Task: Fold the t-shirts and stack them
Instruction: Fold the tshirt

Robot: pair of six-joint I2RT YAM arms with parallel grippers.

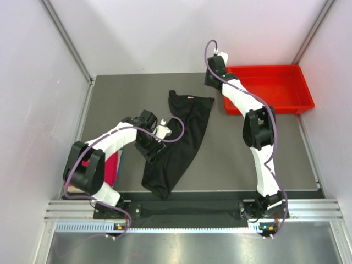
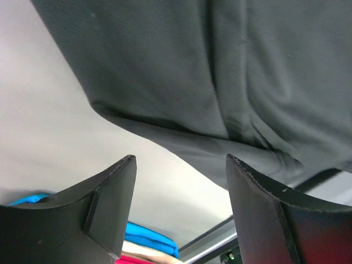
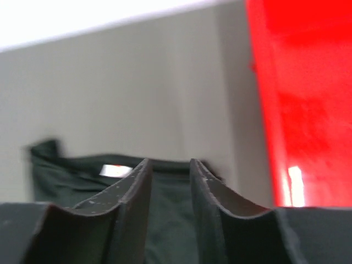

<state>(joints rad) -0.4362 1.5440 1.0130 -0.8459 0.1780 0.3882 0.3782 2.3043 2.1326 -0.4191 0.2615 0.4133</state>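
Left fingers (image 2: 110,206) gape by black t-shirt (image 2: 220,71); right fingers (image 3: 129,203) seem narrowly parted.

no writing can be read. a small white tag (image 3: 115,170) on the black t-shirt (image 3: 71,179), just beyond the right gripper (image 3: 169,163), is too blurred.

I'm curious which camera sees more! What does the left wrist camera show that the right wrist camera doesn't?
Only the left wrist view shows the edge of a blue t-shirt near the bottom. Only the right wrist view shows the red tray and the white label at the shirt's neck. Both show the black t-shirt lying on the grey table.
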